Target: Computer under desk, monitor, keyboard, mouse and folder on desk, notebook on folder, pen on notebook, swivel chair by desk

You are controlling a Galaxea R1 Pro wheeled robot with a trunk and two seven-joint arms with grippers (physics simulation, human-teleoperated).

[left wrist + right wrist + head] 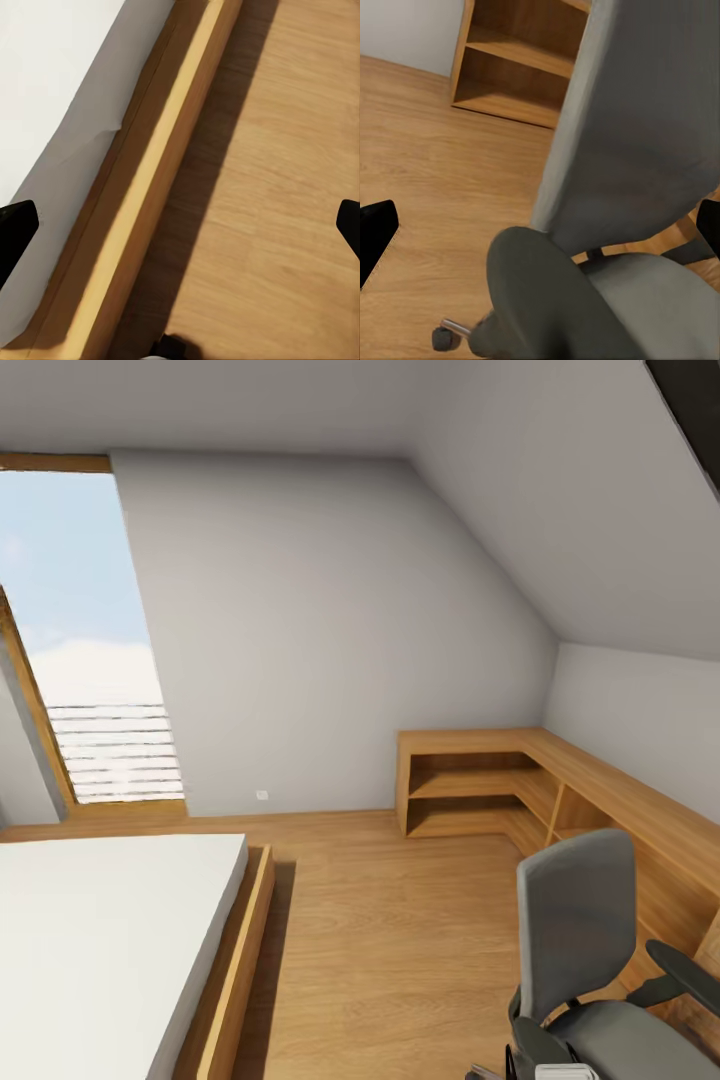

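The swivel chair stands on the wood floor just beside the corner shelf unit, well apart from the low bed. Left gripper and right gripper both hang spread, holding nothing.

Grey swivel chair (black armrests) upright on bedroom's wood floor, beside shelving.

Bright daylight from window; soft shadow beside bed; sharp renders.
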